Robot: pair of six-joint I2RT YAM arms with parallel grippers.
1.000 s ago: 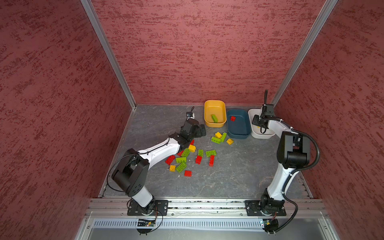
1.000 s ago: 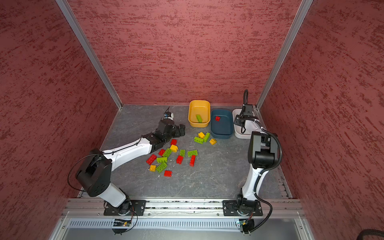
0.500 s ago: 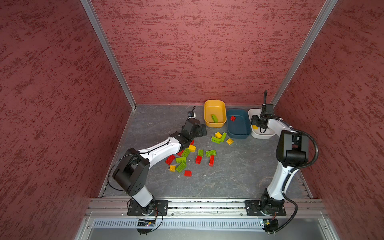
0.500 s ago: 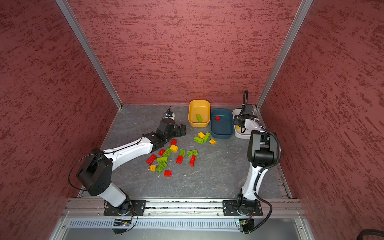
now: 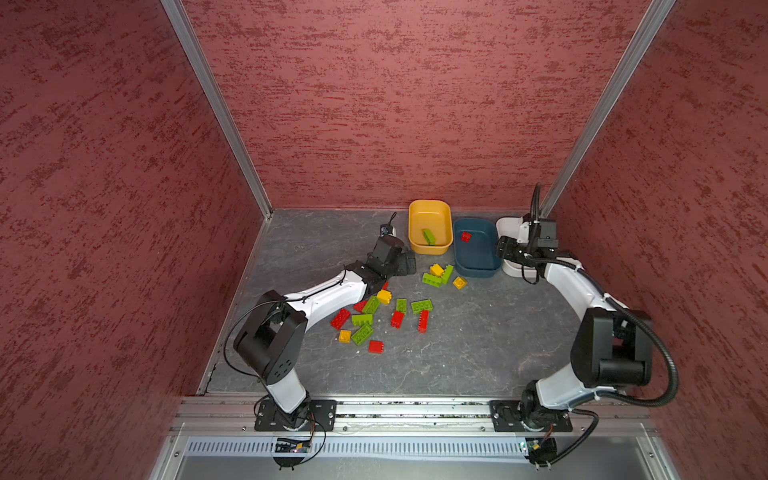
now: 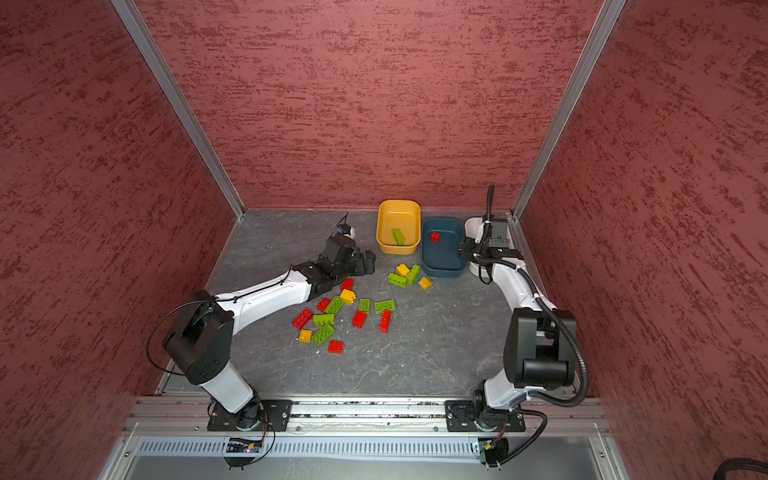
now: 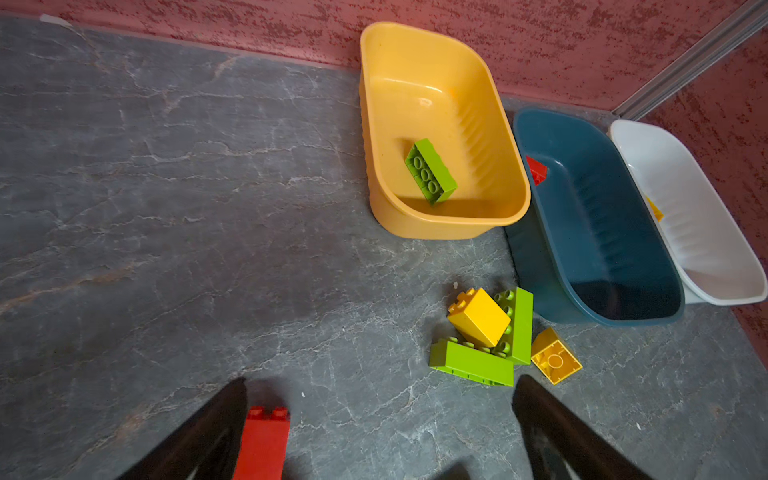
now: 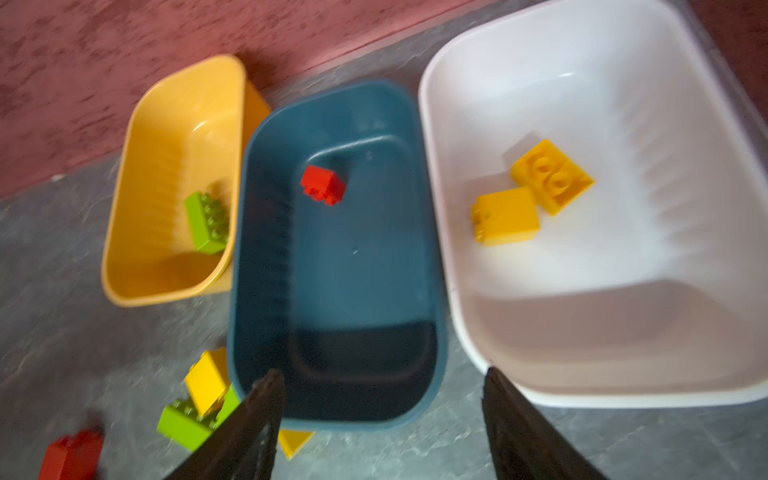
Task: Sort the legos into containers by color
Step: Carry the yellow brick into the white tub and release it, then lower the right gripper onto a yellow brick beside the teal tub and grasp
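Several red, green and yellow legos (image 5: 362, 319) lie loose mid-floor, with a small cluster (image 7: 482, 336) in front of the teal container (image 5: 476, 266). One green brick (image 7: 430, 171) lies in the yellow container (image 5: 430, 204). A red brick (image 8: 323, 185) sits in the teal one. Two yellow bricks (image 8: 505, 214) rest in the white container (image 8: 582, 104). My left gripper (image 7: 380, 415) is open low over the floor, with a red brick (image 7: 262, 444) lying below one finger. My right gripper (image 8: 382, 399) hangs open and empty over the near ends of the teal and white containers.
The three containers stand side by side against the back wall (image 5: 415, 124) near the right corner post (image 5: 582, 141). Red side walls close in both sides. A metal rail (image 5: 415, 409) carrying both arm bases runs along the front edge.
My right gripper's jaws have spread apart over the containers, and a yellow brick now shows in the white one. The left arm has edged slightly toward the containers.
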